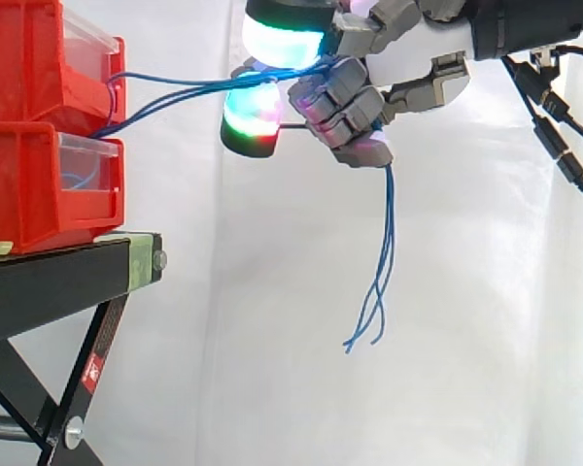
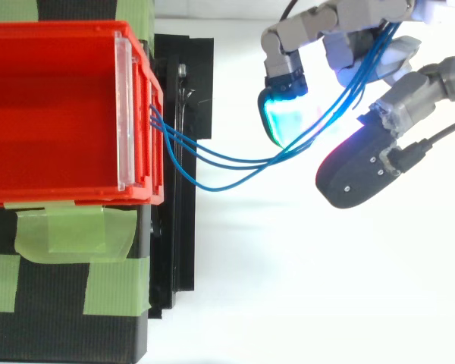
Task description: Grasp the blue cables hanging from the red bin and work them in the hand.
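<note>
Hand (image 1: 345,102) fingers were curled round the blue cables (image 1: 390,209), clenching them in the upper right of the side view, level with the upper red bin (image 1: 39,58) and well apart from it. The strands left that bin's front at the frame's left and ran nearly level to the right into the fist. They then came out below the curled fingers and dropped straight down, with the loose ends dangling free in mid-frame before the white curtain (image 1: 486,320). The stretch that mattered therefore lay between bin and hand with its long axis left to right, and the bin end was the fixed one. From above, the same strands left the bin's lip at centre left, sagged in a shallow curve toward the lower middle of the frame, and rose to the hand (image 2: 364,45) in the upper right corner. That curve suggested some slack rather than a taut line. The arm came in from the right edge of the side view, with the hand reaching left toward the bins. Two glowing fingertips (image 1: 282,39) stood out past the fist, one above the strands and one below, bracketing them without clearly pinching. A second red bin (image 1: 39,184) sat beneath the first on the black stand (image 1: 58,277), whose top carried green tape (image 2: 76,235). Working the strands in the fingers probably called for staying put or drifting left, since a pull toward the right would likely use up the sag and tug at the bin.
</note>
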Tool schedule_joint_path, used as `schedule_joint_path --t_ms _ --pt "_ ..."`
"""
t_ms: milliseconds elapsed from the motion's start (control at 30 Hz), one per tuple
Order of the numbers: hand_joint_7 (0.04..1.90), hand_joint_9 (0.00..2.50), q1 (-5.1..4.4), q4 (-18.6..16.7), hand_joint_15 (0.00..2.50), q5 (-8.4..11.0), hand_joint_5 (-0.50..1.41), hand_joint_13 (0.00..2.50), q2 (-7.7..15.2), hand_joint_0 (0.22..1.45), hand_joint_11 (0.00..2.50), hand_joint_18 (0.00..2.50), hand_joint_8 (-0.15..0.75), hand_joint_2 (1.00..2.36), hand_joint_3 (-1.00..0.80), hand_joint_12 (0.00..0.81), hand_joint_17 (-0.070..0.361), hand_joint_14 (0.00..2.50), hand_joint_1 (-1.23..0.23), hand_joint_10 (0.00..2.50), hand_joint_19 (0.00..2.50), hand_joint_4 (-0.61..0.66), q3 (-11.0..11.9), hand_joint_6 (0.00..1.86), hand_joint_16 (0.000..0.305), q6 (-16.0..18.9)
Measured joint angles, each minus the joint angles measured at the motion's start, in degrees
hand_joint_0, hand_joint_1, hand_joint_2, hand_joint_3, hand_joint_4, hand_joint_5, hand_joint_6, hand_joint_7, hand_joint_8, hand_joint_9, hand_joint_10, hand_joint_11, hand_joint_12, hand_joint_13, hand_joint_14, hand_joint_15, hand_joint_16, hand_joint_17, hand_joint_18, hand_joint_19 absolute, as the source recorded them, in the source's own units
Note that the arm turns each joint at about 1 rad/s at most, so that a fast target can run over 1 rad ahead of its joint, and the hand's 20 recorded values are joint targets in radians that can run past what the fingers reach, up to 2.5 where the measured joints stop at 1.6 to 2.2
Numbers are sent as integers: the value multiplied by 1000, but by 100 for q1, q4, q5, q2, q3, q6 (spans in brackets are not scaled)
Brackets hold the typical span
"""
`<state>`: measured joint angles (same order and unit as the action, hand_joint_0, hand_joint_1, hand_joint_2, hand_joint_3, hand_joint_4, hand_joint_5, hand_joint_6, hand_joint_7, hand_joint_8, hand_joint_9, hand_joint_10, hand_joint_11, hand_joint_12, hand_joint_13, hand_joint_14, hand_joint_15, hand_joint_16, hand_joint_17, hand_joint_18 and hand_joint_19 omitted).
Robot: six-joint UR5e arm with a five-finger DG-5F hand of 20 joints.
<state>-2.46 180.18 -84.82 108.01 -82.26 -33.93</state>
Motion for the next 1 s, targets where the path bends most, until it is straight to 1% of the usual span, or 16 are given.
schedule_joint_path --t_ms 100,167,333,433,500,567,600,633,667,733,767,867,1000 --pt "1408 476 0 0 2148 4 287 500 0 871 2500 1120 436 1005 -891 442 103 2500 -570 2500 1464 198 -1 262 46 0" --pt "1404 489 0 0 2145 10 289 512 0 910 2500 1134 435 1007 -850 436 103 2500 -576 2500 1463 194 -1 261 46 0" --pt "1404 514 0 -3 2145 19 296 532 1 929 2500 1161 431 1011 -780 432 102 2500 -585 2500 1502 193 -1 250 45 -5" --pt "1414 522 0 -7 2144 19 305 546 1 936 2500 1166 429 1012 -728 435 102 2500 -592 2500 1514 187 -1 221 45 -7" --pt "1435 523 0 -8 2173 18 318 550 1 942 2500 1171 427 1014 -687 444 102 2500 -597 2500 1510 181 0 158 45 -8" --pt "1448 523 0 -9 2160 18 330 549 1 943 2500 1175 425 1017 -603 436 102 2500 -603 2500 1509 188 0 104 45 -9" --pt "1465 523 0 -9 2180 18 338 551 1 946 2500 1171 426 1018 -555 441 102 2500 -609 2500 1569 184 0 59 45 -9" --pt "1448 522 0 -9 2177 18 338 552 1 951 2500 1174 427 1021 -402 447 102 2500 -627 2500 1562 181 0 1 45 -9" --pt "1437 520 0 -9 2196 18 330 547 1 980 2500 1166 419 1021 -285 441 104 2500 -641 2500 1550 175 0 4 46 -9" --pt "1434 520 0 -9 2190 17 329 541 1 998 2500 1150 421 1021 -192 438 102 2500 -648 2500 1526 163 0 3 45 -9" --pt "1409 520 0 -9 2173 16 324 542 1 1007 2500 1133 426 1016 13 448 110 2500 -662 2500 1433 174 0 4 49 -9" --pt "1350 505 0 -9 2163 12 302 529 1 1012 2500 1120 428 1006 125 449 118 2500 -674 2500 1356 195 1 8 53 -1" --pt "1334 482 0 -19 2150 10 294 517 1 1025 2500 1100 428 1000 199 451 124 2500 -689 2500 1328 199 1 7 55 15"
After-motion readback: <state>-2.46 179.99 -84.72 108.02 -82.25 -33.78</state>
